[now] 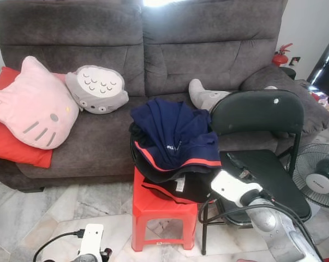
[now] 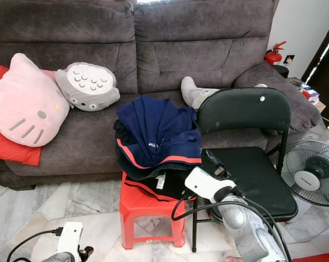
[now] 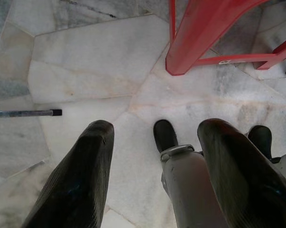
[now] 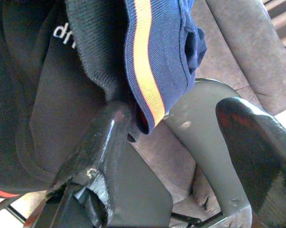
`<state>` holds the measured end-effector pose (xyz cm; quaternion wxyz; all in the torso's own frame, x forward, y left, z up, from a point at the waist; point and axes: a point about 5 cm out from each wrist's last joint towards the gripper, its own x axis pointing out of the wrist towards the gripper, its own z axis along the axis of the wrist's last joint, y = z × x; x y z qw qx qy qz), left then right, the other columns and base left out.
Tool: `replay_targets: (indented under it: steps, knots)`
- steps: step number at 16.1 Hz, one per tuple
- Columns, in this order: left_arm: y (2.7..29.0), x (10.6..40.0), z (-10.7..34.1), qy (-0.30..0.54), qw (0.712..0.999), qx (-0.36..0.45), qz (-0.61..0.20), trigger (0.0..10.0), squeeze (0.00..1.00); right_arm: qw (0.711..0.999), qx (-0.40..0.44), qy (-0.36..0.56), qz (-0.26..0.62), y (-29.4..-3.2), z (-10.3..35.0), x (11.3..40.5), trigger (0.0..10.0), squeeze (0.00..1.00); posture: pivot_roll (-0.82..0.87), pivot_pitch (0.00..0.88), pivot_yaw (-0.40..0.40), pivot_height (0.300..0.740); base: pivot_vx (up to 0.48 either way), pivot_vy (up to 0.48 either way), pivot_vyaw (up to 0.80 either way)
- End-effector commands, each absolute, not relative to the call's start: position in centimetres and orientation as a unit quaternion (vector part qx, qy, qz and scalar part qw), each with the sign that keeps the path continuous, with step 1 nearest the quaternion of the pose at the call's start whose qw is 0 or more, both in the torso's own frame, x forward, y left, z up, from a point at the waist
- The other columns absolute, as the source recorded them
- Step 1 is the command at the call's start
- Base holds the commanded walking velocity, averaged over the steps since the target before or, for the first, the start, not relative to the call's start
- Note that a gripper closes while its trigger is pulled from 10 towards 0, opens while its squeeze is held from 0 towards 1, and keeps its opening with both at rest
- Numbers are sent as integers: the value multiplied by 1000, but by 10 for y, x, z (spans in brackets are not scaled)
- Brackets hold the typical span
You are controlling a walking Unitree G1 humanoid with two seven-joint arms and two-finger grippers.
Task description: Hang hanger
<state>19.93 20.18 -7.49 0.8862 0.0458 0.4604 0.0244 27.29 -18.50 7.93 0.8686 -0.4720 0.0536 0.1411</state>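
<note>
On the grey sofa [image 1: 153, 49], at the left, lie three cushions: one red cushion [image 1: 11, 147], one pink cat cushion [image 1: 33, 106] on top of it, and one grey round cushion [image 1: 96, 89] beside it. The left gripper [image 3: 157, 156] hangs low over the marble floor [image 3: 86, 71], its two fingers apart and holding nothing. In the middle stands one red stool [image 1: 159, 213] carrying a pile of clothes [image 1: 172, 142], navy with an orange stripe on top and black below. I cannot make out a hanger in this pile. The right gripper [image 4: 176, 142] is at the edge of the pile, fingers spread wide, one finger touching the cloth. To the right stand one black folding chair [image 1: 262, 136], one fan [image 1: 319, 174] and one red fire extinguisher [image 1: 280, 55].
</note>
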Motion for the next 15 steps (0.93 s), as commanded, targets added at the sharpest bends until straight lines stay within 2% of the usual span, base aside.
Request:
replay_targets:
  steps: [1, 11, 15]
  knots:
    - [203, 199, -75, 464, 884, 55, 23, 10000, 0, 868, -475, 46, 139, -185, 83, 276, 10000, 0, -144, 0, -12, 740, 0, 0, 0]
    - [203, 199, -75, 464, 884, 56, 23, 10000, 0, 866, -482, 36, 125, -188, 87, 284, 10000, 0, -139, 0, -13, 740, 0, 0, 0]
    - [202, 199, -75, 463, 884, 56, 23, 10000, 0, 867, -482, 45, 121, -187, 75, 288, 10000, 0, -139, 0, -11, 740, 0, 0, 0]
